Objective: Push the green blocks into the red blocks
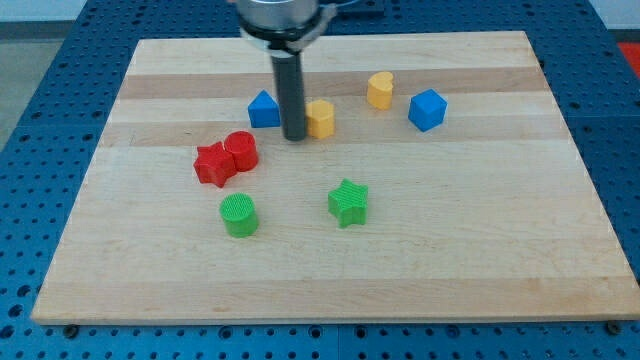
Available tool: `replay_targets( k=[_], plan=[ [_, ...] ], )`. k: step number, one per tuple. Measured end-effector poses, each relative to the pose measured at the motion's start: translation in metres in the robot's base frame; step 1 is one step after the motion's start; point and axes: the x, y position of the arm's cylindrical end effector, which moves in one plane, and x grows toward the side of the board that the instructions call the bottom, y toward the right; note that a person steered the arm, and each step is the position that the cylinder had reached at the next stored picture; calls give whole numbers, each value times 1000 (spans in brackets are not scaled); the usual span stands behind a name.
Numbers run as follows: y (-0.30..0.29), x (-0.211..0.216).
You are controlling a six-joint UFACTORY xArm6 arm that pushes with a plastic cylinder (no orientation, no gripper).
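Tip [295, 136]: no hand; between blue triangle [264, 109] and yellow block [321, 118], in tabletop's [480, 260] upper middle.
Green cylinder [239, 215], green star [348, 203]: apart from red blocks [227, 158].

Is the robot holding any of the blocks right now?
No, nothing is held. The arm ends in a plain rod, and my tip rests on the board between the blue block and a yellow block, close beside the yellow one.

1. We take this for a lab or robotics test bench.
2. We see a plain wooden board [330, 270] lying on a blue perforated metal table [60, 60] with a regular grid of mounting holes.
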Motion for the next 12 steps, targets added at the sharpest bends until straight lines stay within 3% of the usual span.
replay_targets(
  k=[2, 5, 6, 7, 9, 12],
  plan=[
    [70, 50],
    [92, 127],
    [91, 135],
    [89, 116],
    [32, 107],
    [2, 144]
  ],
)
